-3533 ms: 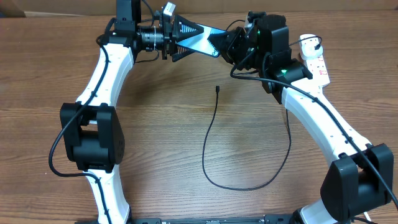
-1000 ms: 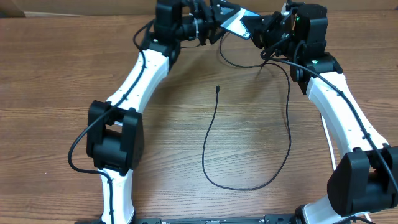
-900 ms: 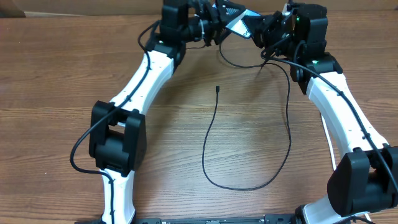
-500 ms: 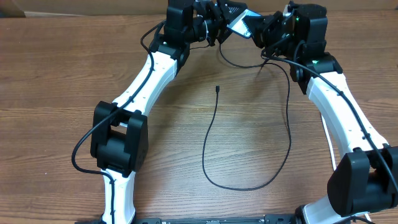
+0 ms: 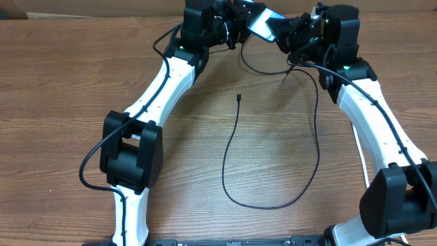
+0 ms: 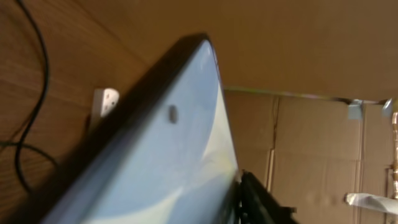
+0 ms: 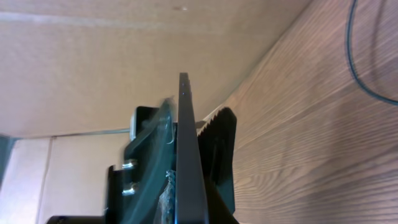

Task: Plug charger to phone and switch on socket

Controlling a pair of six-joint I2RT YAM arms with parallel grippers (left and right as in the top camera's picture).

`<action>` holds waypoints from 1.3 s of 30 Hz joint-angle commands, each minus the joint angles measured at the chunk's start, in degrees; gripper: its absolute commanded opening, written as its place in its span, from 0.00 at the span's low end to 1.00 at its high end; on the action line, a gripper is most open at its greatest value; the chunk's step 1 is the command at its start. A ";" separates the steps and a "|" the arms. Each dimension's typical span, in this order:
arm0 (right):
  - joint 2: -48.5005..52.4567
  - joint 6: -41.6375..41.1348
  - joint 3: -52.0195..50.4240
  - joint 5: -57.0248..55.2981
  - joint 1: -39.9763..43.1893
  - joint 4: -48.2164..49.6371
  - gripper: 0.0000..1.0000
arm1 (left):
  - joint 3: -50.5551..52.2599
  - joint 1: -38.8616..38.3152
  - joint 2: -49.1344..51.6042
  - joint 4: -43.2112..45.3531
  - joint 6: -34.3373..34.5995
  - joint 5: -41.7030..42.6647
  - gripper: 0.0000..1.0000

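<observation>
We see the left gripper (image 5: 244, 20) has swung in, narrowing around the phone (image 5: 262, 23) held aloft at far centre by the clamped right gripper (image 5: 280, 31) (left's bite: cannot tell), so a handover looks underway; the charger (image 5: 232, 147) lies unplugged on the table (image 5: 68, 82).

No writing is legible; the phone (image 6: 168, 168) shows a small dark mark (image 6: 173, 113) toward 12 o'clock, possibly a blurred icon.

Thin black charger cable (image 5: 224, 174); slim glossy phone (image 6: 168, 168) screen pale blue-grey; flat wooden bench (image 5: 54, 82) brown wood-grain; plastic power strip (image 6: 104, 102) white.
</observation>
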State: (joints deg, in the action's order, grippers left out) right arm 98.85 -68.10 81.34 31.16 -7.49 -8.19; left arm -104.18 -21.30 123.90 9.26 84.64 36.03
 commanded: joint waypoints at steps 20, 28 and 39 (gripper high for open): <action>-0.68 2.08 -0.26 6.01 -1.55 -1.77 0.11 | -1.29 0.33 -1.36 3.41 0.24 -4.07 0.04; -0.68 3.67 -0.26 5.01 -1.44 -1.29 0.29 | -1.29 1.77 -1.36 1.53 0.17 -2.89 0.04; -0.68 9.38 -0.26 5.01 0.94 -0.37 0.56 | -1.29 7.52 -1.36 -5.62 -2.19 7.06 0.04</action>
State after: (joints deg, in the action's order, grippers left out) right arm 98.85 -62.46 80.97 36.10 -8.49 -8.69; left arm -104.20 -16.29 123.90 3.73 85.08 37.50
